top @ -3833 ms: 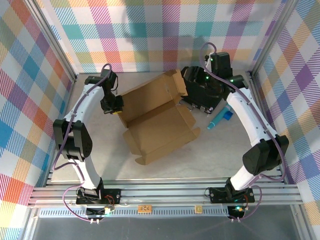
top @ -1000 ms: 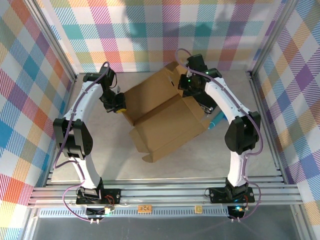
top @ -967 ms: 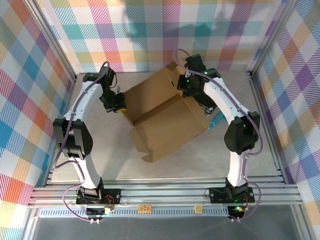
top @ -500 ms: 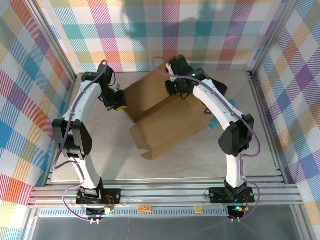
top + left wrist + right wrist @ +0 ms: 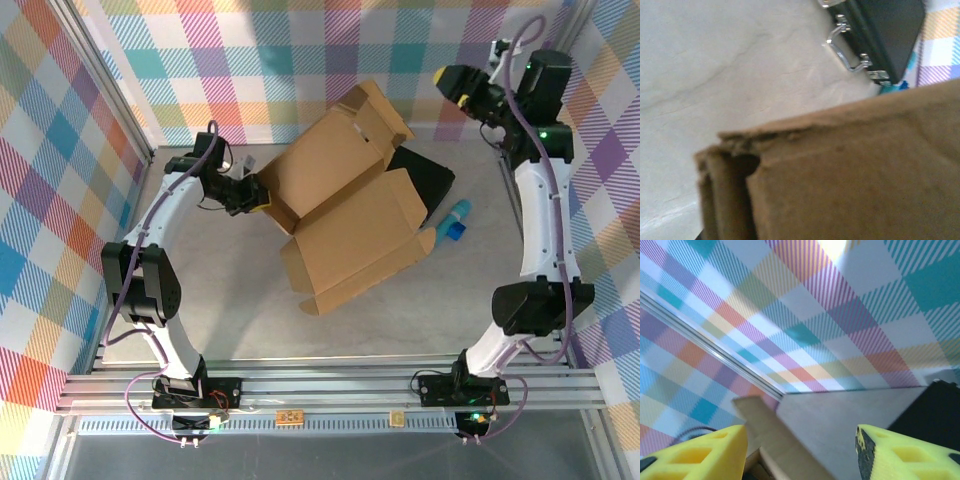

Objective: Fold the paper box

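At ten o'clock my left jaws are clenched on the left corner of the paper box (image 5: 350,240), which lies half open in the middle of the counter (image 5: 220,290), lid panel tilted up toward twelve. At one o'clock my right jaws hang released, yellow pads (image 5: 700,450) apart, grasping nothing. I judge wall-raising is in hand; next the right must descend onto the right-side flap and fold it upright.

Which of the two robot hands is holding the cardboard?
The left gripper, pinching an edge of the paper box; the right gripper hangs open, apart.
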